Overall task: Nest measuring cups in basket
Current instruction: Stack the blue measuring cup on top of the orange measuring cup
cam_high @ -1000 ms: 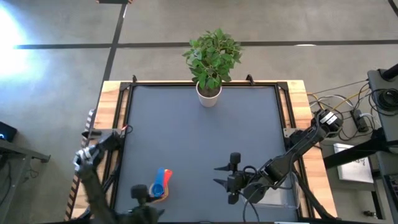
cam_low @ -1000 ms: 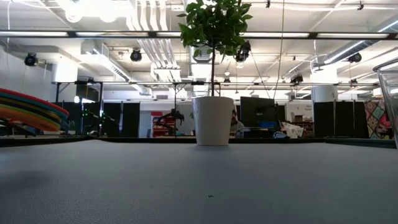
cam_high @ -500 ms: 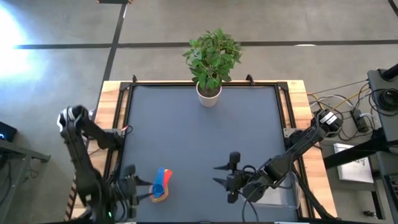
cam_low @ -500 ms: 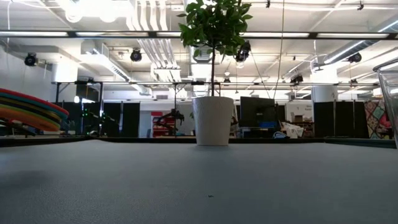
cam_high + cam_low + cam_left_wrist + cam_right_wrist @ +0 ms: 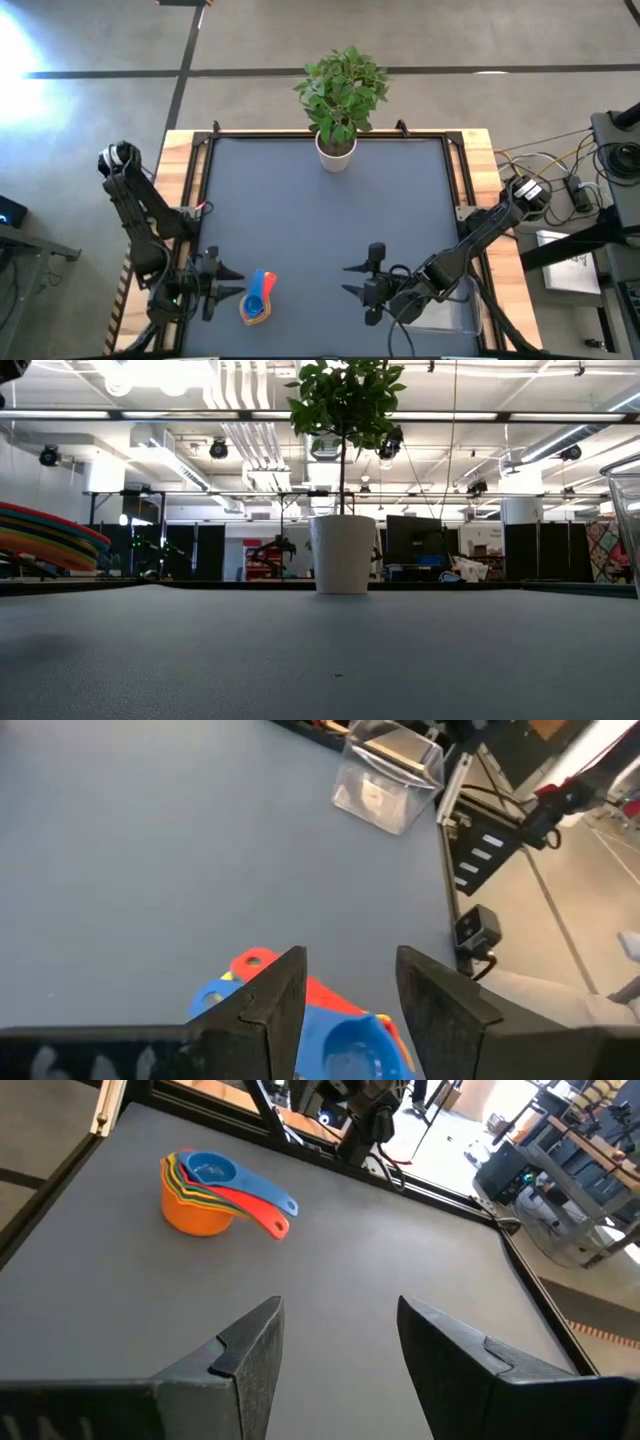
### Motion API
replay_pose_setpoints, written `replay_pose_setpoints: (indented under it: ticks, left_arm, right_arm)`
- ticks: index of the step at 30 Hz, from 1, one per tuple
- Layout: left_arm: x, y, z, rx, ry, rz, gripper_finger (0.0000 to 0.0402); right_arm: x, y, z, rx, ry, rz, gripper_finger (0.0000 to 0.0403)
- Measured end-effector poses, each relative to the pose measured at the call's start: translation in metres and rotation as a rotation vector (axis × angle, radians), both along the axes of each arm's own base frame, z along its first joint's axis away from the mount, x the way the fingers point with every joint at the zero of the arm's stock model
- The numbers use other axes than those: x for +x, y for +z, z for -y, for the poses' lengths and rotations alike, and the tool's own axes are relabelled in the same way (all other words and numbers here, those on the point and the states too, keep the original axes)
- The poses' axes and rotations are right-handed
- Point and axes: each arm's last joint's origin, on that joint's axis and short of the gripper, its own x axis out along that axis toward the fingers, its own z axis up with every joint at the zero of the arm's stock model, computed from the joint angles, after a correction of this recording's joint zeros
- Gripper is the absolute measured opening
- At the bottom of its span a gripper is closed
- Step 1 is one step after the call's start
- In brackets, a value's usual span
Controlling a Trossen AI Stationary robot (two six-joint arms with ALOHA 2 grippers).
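I see nested measuring cups (image 5: 257, 301) on table (image 5: 320, 220), well apart from basket (image 5: 455, 312). Left gripper (image 5: 228, 283) just beside stack, jaws part-open, empty. Right gripper (image 5: 352, 280) idle, part-open. Risk: handle-only pinch tips stack, cups separate.

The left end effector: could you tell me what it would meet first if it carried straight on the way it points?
Probably the table top beyond the stacked cups, which sit below the line of the left end effector, its fingers apart.

A leafy green plant (image 5: 342, 85) stands in a white pot (image 5: 336, 150) at the far edge of the grey desk (image 5: 330, 220). Cables (image 5: 565, 165) trail beside the desk's right side.
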Motion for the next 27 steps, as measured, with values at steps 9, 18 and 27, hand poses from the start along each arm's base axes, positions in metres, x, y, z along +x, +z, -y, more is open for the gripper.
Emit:
replay_pose_setpoints:
  ticks: [9, 18, 27]
  left_arm:
    - [-0.002, -0.012, -0.006, 0.095, -0.012, -0.011, 0.0139]
    - [-0.001, -0.013, -0.013, 0.245, 0.098, 0.114, 0.0139]
    - [-0.001, -0.012, -0.015, 0.368, 0.120, 0.156, 0.0139]
  right_arm:
    - [0.005, 0.009, 0.010, 0.076, 0.138, -0.034, 0.0186]
    - [0.018, 0.010, 0.032, 0.027, 0.133, -0.050, 0.0186]
    - [0.029, 0.013, 0.054, 0.110, 0.189, -0.073, 0.0186]
